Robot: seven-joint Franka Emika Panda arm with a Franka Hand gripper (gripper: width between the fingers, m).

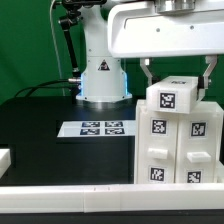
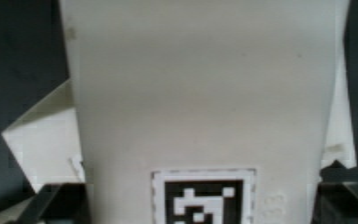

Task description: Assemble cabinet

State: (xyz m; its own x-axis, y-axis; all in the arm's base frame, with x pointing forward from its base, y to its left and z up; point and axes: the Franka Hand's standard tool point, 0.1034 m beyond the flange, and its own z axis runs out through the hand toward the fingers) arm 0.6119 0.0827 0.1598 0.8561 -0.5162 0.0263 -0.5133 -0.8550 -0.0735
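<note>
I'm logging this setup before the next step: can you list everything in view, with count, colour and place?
cabinet: one, white, with black-and-white tags on its blocks, standing at the exterior view's right; it fills the wrist view.
marker board: one, white with two rows of tags, flat on the table at the middle.
table: one, black top.
rail: one, white, along the near edge.
small white piece: one, at the exterior view's left edge; cannot tell what it is.
arm: one, white, base behind the board.
pincer: one, dark fingers either side of the cabinet's top block.
</note>
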